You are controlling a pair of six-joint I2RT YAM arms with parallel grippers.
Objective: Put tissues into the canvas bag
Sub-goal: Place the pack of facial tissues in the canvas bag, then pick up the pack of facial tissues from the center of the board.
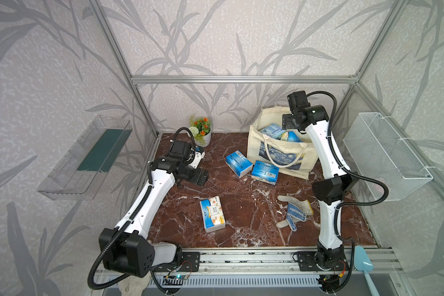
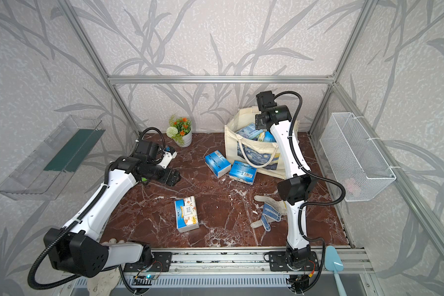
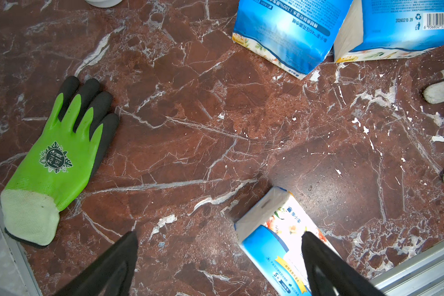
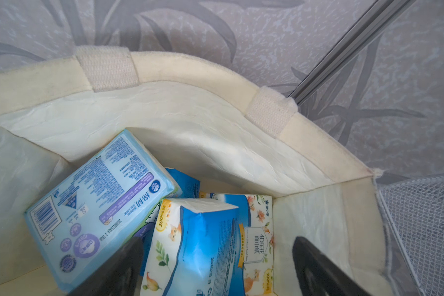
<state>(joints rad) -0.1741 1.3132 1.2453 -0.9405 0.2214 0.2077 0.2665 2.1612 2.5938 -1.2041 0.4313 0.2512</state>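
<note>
Right tool (image 4: pixel 217 241) above open canvas bag (image 4: pixel 190 66), fingers spread, gripping nothing. Pale blue pack (image 4: pixel 100 205) and floral pack (image 4: pixel 203 243) lie inside bag. Left tool (image 3: pixel 219 233) spread wide, empty, above bench (image 1: pixel 254 225). On bench: blue pack (image 1: pixel 239 160) touching barcode pack (image 1: pixel 265 172), both just beside bag; white-faced pack (image 1: pixel 212 214) well apart, nearer front.

The cream canvas bag (image 1: pixel 256 150) stands open holding tissues (image 1: pixel 273 129); three packs (image 1: pixel 212 214) (blue, floral) lie outside it.
</note>
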